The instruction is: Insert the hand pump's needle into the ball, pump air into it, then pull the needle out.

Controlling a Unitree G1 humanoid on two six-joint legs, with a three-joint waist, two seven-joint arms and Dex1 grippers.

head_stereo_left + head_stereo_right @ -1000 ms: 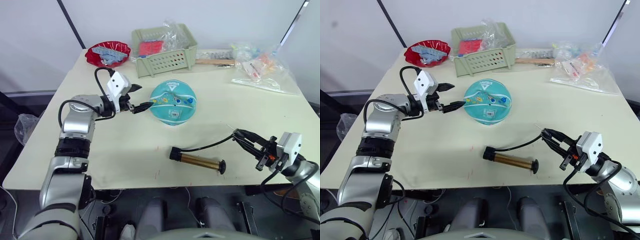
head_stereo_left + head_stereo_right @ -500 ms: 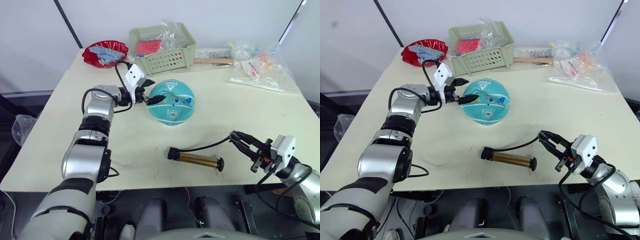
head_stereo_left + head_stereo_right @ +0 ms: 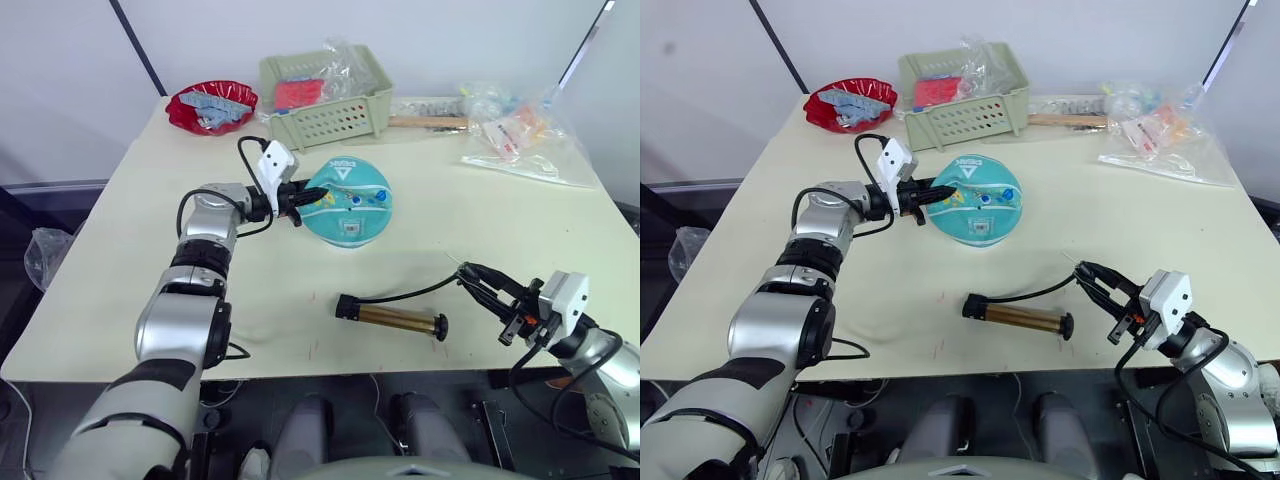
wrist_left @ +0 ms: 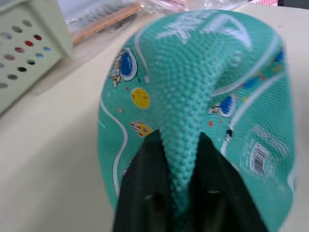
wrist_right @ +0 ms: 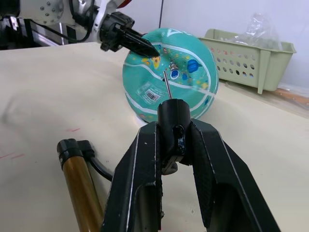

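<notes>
The ball (image 3: 346, 202) sits on the table (image 3: 300, 270) a little left of centre, in front of the basket (image 3: 325, 97). It is soft enough to fold: our left pincer (image 3: 300, 195) has closed on its left flank and pinched a ridge of the teal skin between the two fingers (image 4: 145, 179), plain in the left wrist view. We judge that grip is there to steady the ball so it cannot roll away when the needle pushes in.

The needle (image 5: 166, 85) stands up from its black fitting, and our right pincer (image 5: 172, 145) is clamped on that fitting with the pin aimed toward the ball, well apart from it near the table's front right. Holding the fitting rather than the hose gives us control of the tip.

The pump (image 3: 395, 319) lies flat in front of the ball, left of the right pincer, its hose (image 3: 420, 291) curving to the fitting, loose enough to follow.

Insertion has not begun; we cannot make out the valve hole, so finding it is the risk.
</notes>
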